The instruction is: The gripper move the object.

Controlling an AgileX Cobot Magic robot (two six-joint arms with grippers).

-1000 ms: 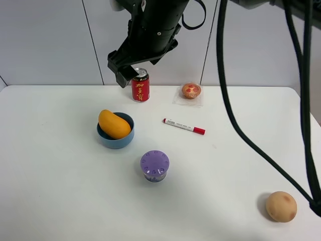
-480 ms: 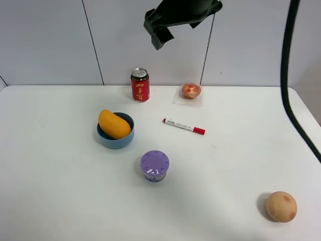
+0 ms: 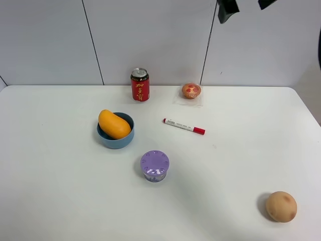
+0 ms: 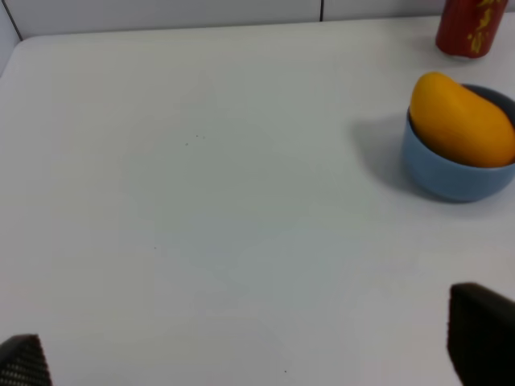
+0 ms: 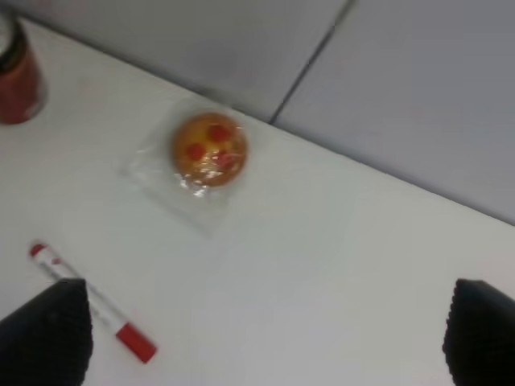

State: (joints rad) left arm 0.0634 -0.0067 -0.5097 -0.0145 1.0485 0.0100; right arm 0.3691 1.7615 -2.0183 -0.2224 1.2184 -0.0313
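The white table bears a bowl, can, wrapped pastry, marker, purple tub and round fruit.

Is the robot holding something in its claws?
Nothing. The left gripper and right gripper are open and empty; the orange-yellow mango lies in the blue bowl.

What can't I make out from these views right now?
Right gripper: exterior high view, cut off by top edge; only dark tips show.
Left gripper: absent from exterior view; wrist view shows fingertips only.
Mango underside: hidden by blue bowl in both views.
Marker print: right wrist view, blurred.
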